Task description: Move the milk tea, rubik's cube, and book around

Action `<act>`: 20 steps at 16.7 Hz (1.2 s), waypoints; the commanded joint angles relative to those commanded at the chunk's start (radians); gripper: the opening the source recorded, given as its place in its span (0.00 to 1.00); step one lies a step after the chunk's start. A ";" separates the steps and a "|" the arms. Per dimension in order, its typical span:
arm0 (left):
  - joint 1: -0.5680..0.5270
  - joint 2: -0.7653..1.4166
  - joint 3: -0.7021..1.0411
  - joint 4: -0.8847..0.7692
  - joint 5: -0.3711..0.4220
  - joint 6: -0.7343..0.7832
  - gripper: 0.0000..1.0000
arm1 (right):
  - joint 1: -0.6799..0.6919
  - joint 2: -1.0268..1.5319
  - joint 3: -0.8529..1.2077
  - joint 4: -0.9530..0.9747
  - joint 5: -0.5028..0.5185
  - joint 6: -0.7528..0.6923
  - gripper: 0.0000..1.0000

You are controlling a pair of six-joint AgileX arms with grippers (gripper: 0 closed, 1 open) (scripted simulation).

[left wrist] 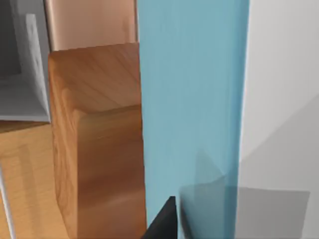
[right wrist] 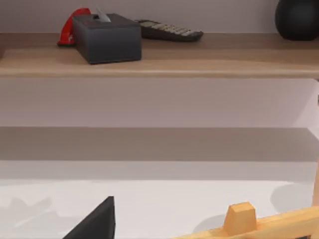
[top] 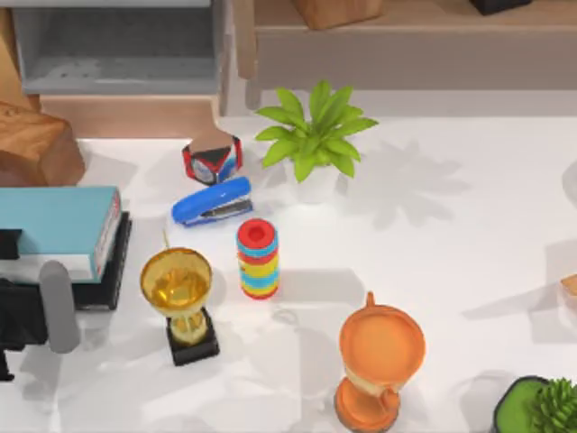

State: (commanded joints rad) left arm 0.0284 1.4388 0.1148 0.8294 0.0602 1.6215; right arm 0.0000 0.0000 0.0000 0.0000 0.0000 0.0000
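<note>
Book [top: 54,221], thick, matte light-blue cover, lies on thin black book [top: 113,271].

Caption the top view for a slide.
Left arm beside the light-blue book stacked on a black book; stapler, gold trophy and ring stack nearby.

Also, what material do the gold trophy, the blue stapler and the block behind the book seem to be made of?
The gold trophy looks like polished metal: its cup shows bright glints, on a matte black base. The blue stapler seems glossy plastic with a grey metal underside. The block behind the book looks like varnished wood, with visible grain.
</note>
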 joint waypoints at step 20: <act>0.003 0.056 0.007 0.021 0.001 -0.005 0.75 | 0.000 0.000 0.000 0.000 0.000 0.000 1.00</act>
State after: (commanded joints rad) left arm 0.0309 1.4952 0.1221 0.8505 0.0607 1.6167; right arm 0.0000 0.0000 0.0000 0.0000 0.0000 0.0000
